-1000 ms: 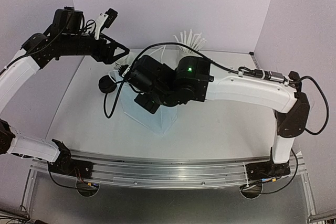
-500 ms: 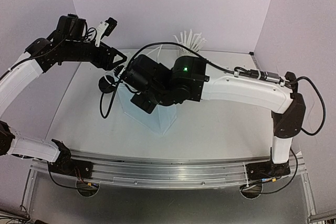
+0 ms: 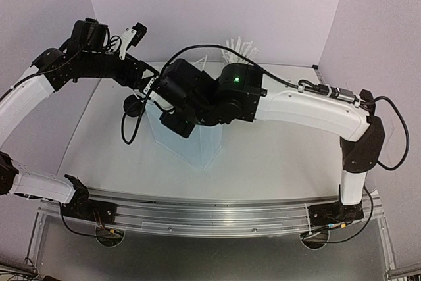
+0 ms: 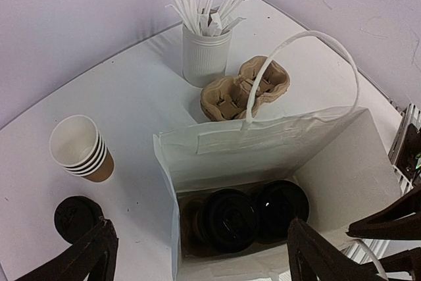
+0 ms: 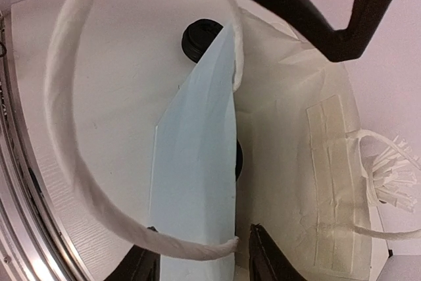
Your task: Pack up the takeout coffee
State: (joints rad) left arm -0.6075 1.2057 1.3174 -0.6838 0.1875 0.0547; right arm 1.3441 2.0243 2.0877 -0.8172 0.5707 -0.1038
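Note:
A pale blue handled paper bag (image 4: 276, 143) stands open on the table. Deep inside it two cups with black lids (image 4: 230, 218) sit side by side in a tan carrier. My left gripper (image 4: 199, 225) hangs open above the bag's mouth, holding nothing. My right gripper (image 5: 204, 255) is open, its fingers apart on either side of the bag's wall (image 5: 197, 162); one handle (image 5: 66, 129) loops round it. A stack of brown paper cups (image 4: 82, 149), a loose black lid (image 4: 77, 217) and a second tan carrier (image 4: 243, 88) lie outside the bag.
A white ribbed cup of white sticks (image 4: 205, 51) stands behind the bag next to the spare carrier. In the top view both wrists crowd over the bag (image 3: 197, 143), with the loose lid (image 3: 133, 105) to its left. Purple walls close the back and sides.
My right gripper has gone from shut to open at the bag's wall and its wrist has lifted slightly. The left arm came down toward the bag's mouth, then held still.

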